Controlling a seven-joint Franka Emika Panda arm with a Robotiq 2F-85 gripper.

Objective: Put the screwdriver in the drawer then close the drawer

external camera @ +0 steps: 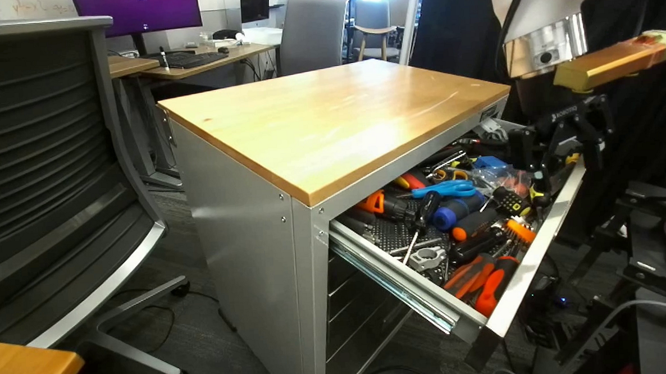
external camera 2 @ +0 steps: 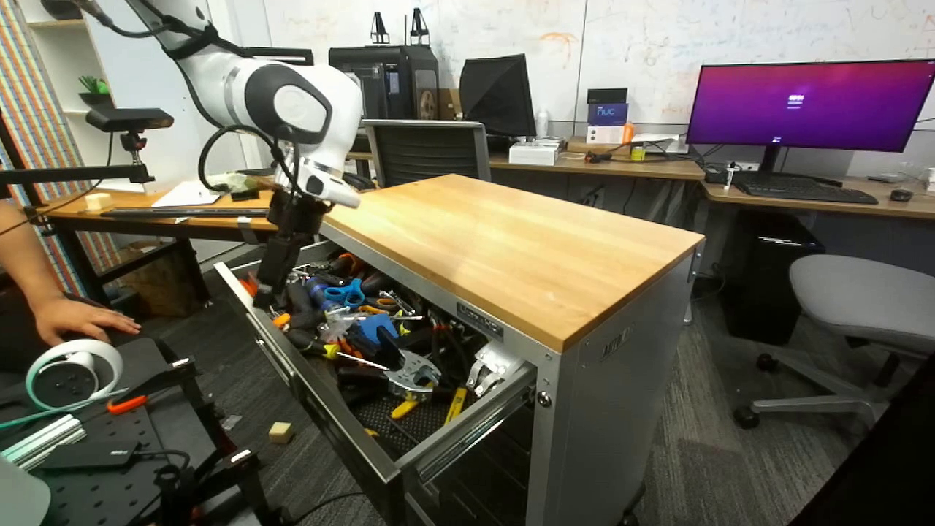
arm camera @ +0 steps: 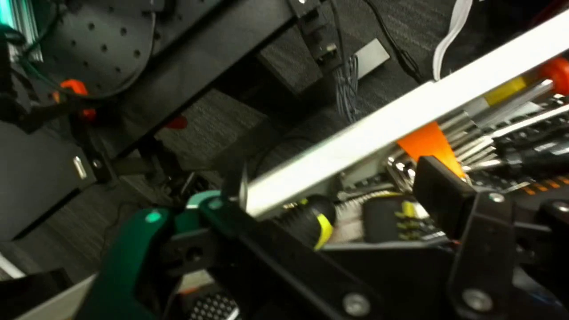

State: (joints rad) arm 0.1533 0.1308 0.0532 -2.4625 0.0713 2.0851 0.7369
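Note:
The drawer is pulled out and full of tools; its rim shows in both exterior views point(external camera: 540, 251) point(external camera 2: 467, 421) and in the wrist view point(arm camera: 364, 144). A stubby black tool with a yellow part, which fits the screwdriver point(external camera: 538, 197), lies in the drawer near its front wall; in the wrist view point(arm camera: 306, 224) it is partly behind a finger. Another black-and-yellow item point(external camera: 510, 200) lies beside it, so I cannot tell surely which is the screwdriver. My gripper point(external camera: 568, 162) is over the drawer's front part, seen also in an exterior view point(external camera 2: 270, 296); its jaws point(arm camera: 335, 189) are apart, holding nothing.
The cabinet's wooden top point(external camera: 341, 119) stands beside the arm. A black cart point(external camera 2: 146, 446) stands in front of the drawer. A person's hand point(external camera 2: 84, 318) is near it. A chair point(external camera: 45, 166) stands beside the cabinet. Orange and blue-handled tools point(external camera: 494, 284) fill the drawer.

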